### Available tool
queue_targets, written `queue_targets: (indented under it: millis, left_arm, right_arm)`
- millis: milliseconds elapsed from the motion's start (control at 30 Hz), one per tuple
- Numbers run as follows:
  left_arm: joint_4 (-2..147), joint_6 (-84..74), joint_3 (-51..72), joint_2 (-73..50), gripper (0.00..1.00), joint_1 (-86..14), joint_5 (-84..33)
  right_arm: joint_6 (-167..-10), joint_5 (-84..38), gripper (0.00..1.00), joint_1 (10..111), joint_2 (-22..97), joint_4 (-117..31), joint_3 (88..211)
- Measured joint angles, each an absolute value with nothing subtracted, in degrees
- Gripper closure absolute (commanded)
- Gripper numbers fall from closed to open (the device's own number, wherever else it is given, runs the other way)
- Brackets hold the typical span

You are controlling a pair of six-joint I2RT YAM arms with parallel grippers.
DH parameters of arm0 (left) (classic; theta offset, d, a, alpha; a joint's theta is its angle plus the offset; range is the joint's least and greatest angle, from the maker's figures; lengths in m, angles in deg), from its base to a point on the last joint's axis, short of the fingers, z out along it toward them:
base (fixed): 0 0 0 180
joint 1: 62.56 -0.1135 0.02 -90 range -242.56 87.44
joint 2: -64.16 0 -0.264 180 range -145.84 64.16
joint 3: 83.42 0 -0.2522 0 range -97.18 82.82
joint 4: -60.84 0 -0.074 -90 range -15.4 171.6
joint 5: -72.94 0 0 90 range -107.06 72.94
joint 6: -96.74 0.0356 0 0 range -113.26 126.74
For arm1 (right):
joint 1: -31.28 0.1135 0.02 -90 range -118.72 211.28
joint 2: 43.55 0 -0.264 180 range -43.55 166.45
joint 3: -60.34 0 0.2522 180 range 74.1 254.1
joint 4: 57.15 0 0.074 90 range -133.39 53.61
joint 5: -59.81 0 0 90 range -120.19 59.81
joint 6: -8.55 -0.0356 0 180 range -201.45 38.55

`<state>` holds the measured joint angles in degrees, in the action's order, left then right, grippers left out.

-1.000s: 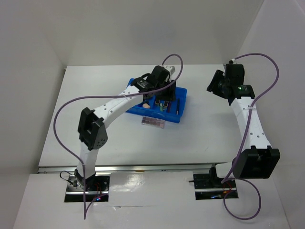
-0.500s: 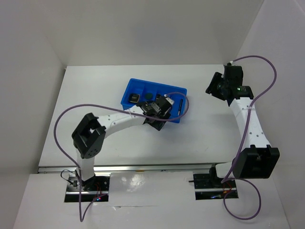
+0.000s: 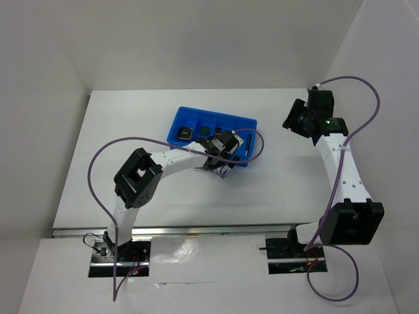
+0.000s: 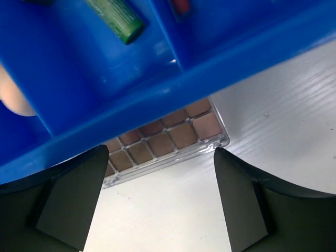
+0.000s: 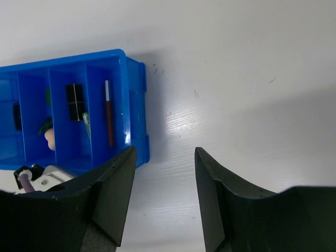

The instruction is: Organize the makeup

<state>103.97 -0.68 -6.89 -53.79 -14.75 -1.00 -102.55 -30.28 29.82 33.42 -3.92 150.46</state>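
Nearest the arm bases, the left end effector (image 4: 160, 157) was down at the near wall of the blue tray (image 3: 243, 123), its fingers (image 4: 73, 205) spread apart and clamped on nothing. Between them the pinkish flat palette (image 4: 168, 139) lay flat on the white surface (image 4: 273, 115), outside the tray and tucked against its near wall. One fingertip stood at each end of the palette; whether either touched it could not be told.

Just past that wall, the wrist view showed a green tube (image 4: 115, 16) in one compartment and the peach sponge (image 4: 13, 94) in the next.

Farther back in the tray, the black square compact (image 3: 186, 133) and the dark green round piece (image 3: 205, 131) sat in separate compartments at the left end.

Well off to the right, the right end effector (image 5: 165, 152) hung above bare surface, released and holding nothing. Its camera showed the thin pencil (image 5: 108, 113) lying alone in the tray's end compartment, with a black-gold case (image 5: 74, 101) in the adjoining one.
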Motion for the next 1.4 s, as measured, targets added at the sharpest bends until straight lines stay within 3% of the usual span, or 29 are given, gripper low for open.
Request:
queue_targets:
  millis: [233,767,1067,1233,1333,1400]
  left_arm:
    - [101.8,-1.2,-4.6,-53.8,0.06,-17.4,-10.6]
    - [97.3,-6.5,7.9,-46.2,0.11,-15.3,-15.3]
    - [100.6,-14.8,5.2,-43.7,0.30,-13.2,-10.3]
    - [101.2,-25.1,0.0,-43.9,0.44,-13.6,-4.3]
    - [103.2,-31.5,-4.9,-47.0,0.62,-14.1,-1.4]
    - [105.2,-36.1,-8.6,-50.4,0.62,-14.4,0.5]
  right_arm:
    - [-102.6,-30.3,0.44,29.8,33.4,-3.9,150.5]
    - [-102.5,-29.7,0.44,29.8,33.4,-3.9,150.5]
    - [-102.5,-29.0,0.44,29.8,33.4,-3.9,150.5]
    - [-102.5,-28.9,0.44,29.8,33.4,-3.9,150.5]
    - [-102.6,-28.9,0.44,29.8,33.4,-3.9,150.5]
    - [-102.5,-28.9,0.44,29.8,33.4,-3.9,150.5]
